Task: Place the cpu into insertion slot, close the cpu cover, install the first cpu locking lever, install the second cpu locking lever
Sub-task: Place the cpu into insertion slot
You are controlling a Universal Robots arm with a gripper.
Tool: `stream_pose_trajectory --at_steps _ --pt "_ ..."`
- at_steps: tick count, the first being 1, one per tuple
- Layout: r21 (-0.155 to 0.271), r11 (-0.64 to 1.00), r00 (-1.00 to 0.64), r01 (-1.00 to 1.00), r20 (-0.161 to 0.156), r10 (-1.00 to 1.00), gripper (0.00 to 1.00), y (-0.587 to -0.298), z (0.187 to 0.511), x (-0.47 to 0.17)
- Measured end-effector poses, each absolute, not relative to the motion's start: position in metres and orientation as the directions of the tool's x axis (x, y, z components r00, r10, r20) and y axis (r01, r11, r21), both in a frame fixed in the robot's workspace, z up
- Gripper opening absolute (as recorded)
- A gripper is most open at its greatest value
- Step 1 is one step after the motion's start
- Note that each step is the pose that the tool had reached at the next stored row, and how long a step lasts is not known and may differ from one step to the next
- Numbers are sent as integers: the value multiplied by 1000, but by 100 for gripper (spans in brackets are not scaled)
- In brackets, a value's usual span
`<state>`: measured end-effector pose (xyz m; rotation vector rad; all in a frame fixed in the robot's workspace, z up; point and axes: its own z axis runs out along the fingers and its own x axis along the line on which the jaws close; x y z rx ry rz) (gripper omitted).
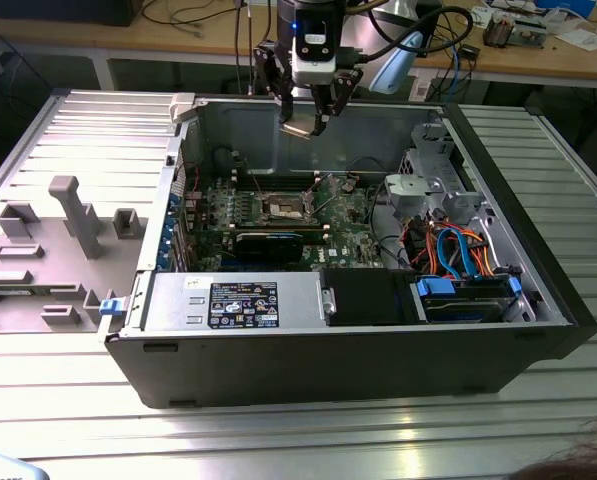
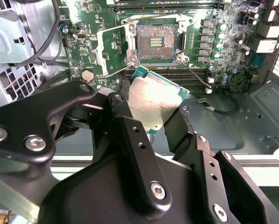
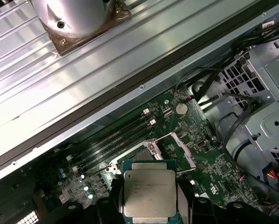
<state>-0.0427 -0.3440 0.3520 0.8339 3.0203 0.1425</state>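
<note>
Silvery-beige cpu [image 2: 154,105] is sitting pinched by its edges in my pincer [image 1: 308,122], which is clenching it while hanging over the far wall of the computer case [image 1: 358,365]. Nearer and below, the cpu cover [image 2: 112,50] is standing open, the insertion slot [image 2: 156,43] lying bare.

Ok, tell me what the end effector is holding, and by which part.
The end effector holds the small flat square silvery metal chip with green edging, pinched by two opposite edges between its black fingers.
</note>
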Motion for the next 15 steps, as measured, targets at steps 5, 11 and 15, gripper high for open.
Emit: stream_pose_trajectory --at_steps 5,11,15 --pt "89 853 -857 515 19 515 54 -344 352 -43" --pt "89 849 -854 520 19 521 54 -344 352 -43" --pt "89 848 -852 523 19 523 54 -344 352 -43"
